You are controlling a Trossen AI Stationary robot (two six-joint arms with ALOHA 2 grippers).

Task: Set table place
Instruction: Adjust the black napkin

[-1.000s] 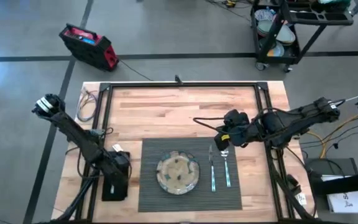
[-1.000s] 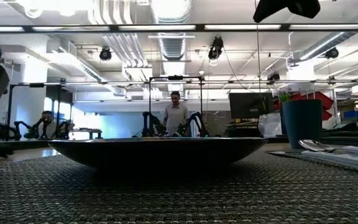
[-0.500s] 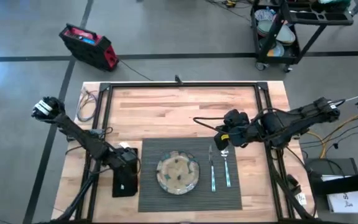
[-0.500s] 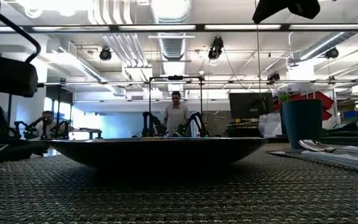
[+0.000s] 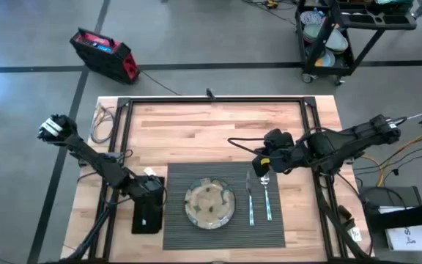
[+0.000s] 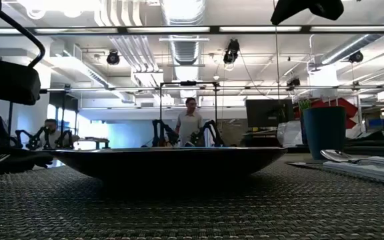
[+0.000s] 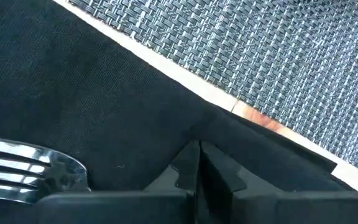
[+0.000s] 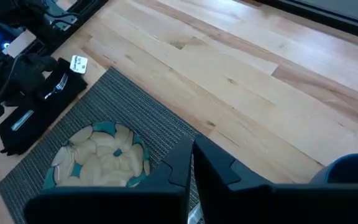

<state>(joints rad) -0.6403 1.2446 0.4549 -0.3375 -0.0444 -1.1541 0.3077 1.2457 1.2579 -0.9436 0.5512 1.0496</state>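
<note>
Overhead, the left gripper (image 5: pixel 149 199) sits low on the black napkin (image 5: pixel 146 217) beside the placemat (image 5: pixel 196 238); plate (image 5: pixel 209 203), knife (image 5: pixel 250 202) and spoon (image 5: pixel 267 196) lie on the mat, just ahead of the right gripper (image 5: pixel 264 164), which hovers at its far edge. Level view: plate (image 6: pixel 169 162), blue cup (image 6: pixel 323 132). Left wrist: fingers (image 7: pixel 188 168) pressed together over the napkin, fork (image 7: pixel 23 169) beside them. Right wrist: fingers (image 8: pixel 185 163) together, holding nothing.

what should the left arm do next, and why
Probably open the left gripper and lift away: shut on the black cloth napkin, it has it beside the dark grey ribbed placemat, silvery fork on top. The right gripper waits at the placemat's far edge.
</note>
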